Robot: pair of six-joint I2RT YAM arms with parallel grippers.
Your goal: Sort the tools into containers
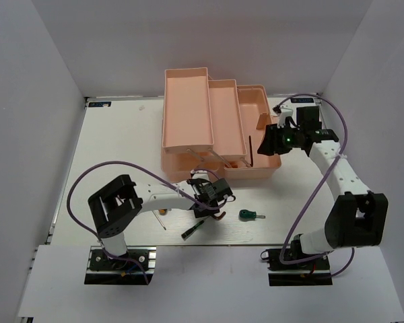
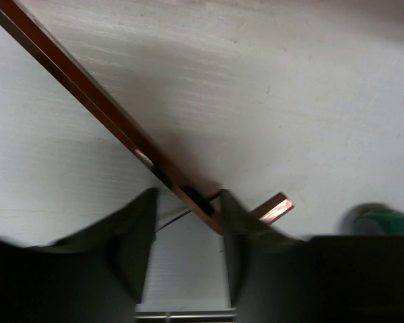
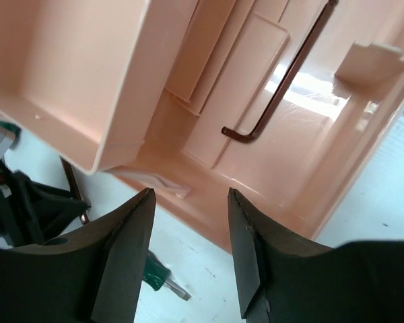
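The salmon-pink toolbox [image 1: 187, 108] stands open at the back with its trays stepped out. One dark hex key [image 1: 250, 149] lies in its lower right compartment and also shows in the right wrist view [image 3: 277, 94]. My right gripper [image 1: 264, 140] [image 3: 188, 192] is open and empty above that compartment's front edge. My left gripper [image 1: 214, 207] [image 2: 187, 198] is open, low over the table in front of the box. Its jaws straddle a brownish L-shaped hex key [image 2: 101, 108] near its bend. A green-handled screwdriver [image 1: 250, 215] [image 3: 158, 276] lies to the right.
A black-green screwdriver [image 1: 193, 230] lies on the table near the front edge. A small orange-tipped tool [image 1: 163, 214] lies left of my left gripper. White walls stand on three sides. The toolbox's open compartment and trays fill most of the right wrist view.
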